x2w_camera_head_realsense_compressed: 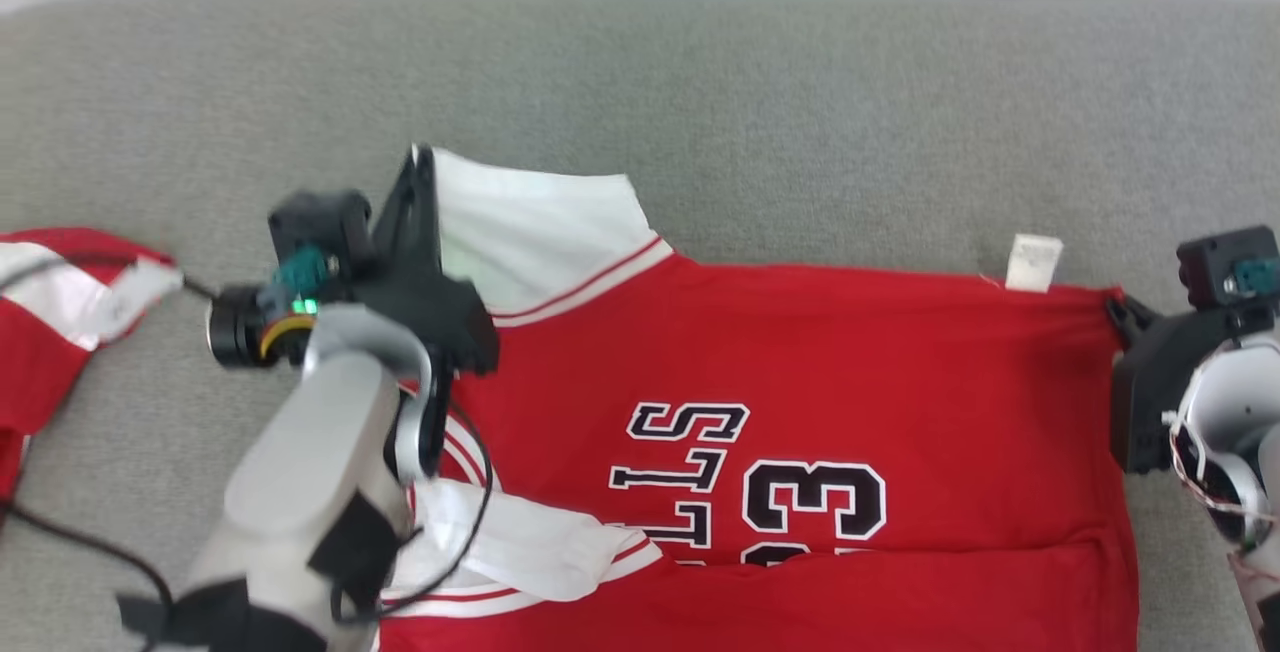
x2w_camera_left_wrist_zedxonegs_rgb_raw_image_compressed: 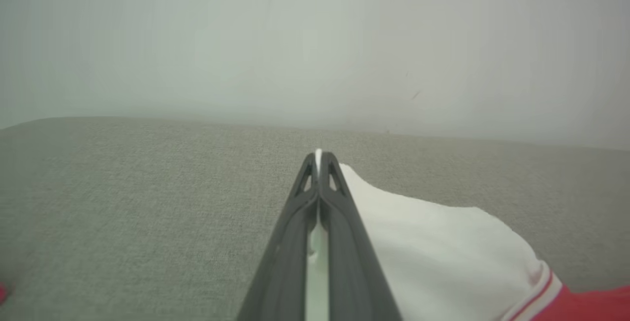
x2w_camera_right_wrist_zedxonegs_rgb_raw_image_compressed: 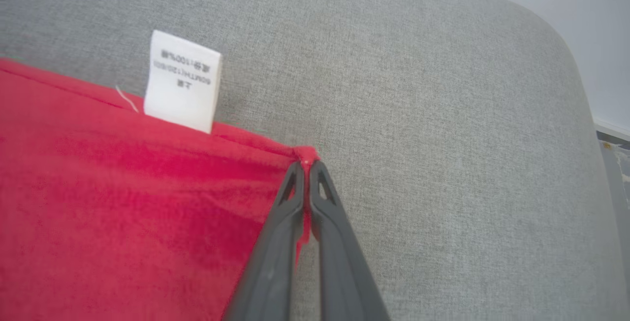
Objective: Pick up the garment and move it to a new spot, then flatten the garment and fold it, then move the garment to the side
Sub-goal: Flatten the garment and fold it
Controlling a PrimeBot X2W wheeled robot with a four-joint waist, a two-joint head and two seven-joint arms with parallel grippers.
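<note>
The garment (x2w_camera_head_realsense_compressed: 800, 372) is a red jersey with white sleeves and black lettering, spread over the grey cushion. My left gripper (x2w_camera_head_realsense_compressed: 420, 160) is shut on the edge of its far white sleeve (x2w_camera_head_realsense_compressed: 530, 222); in the left wrist view white cloth (x2w_camera_left_wrist_zedxonegs_rgb_raw_image_compressed: 433, 247) runs between the closed fingers (x2w_camera_left_wrist_zedxonegs_rgb_raw_image_compressed: 344, 232) of the left gripper (x2w_camera_left_wrist_zedxonegs_rgb_raw_image_compressed: 318, 156). My right gripper (x2w_camera_head_realsense_compressed: 1118, 312) is shut on the jersey's far right hem corner; in the right wrist view the red corner (x2w_camera_right_wrist_zedxonegs_rgb_raw_image_compressed: 306, 153) is pinched at the tips of the right gripper (x2w_camera_right_wrist_zedxonegs_rgb_raw_image_compressed: 306, 164), near a white care label (x2w_camera_right_wrist_zedxonegs_rgb_raw_image_compressed: 183, 80).
A second red and white piece of clothing (x2w_camera_head_realsense_compressed: 50, 302) lies at the left edge of the grey cushion (x2w_camera_head_realsense_compressed: 760, 92). A pale wall (x2w_camera_left_wrist_zedxonegs_rgb_raw_image_compressed: 315, 40) rises behind the cushion's far edge. The cushion's rounded right edge (x2w_camera_right_wrist_zedxonegs_rgb_raw_image_compressed: 581, 89) is near my right gripper.
</note>
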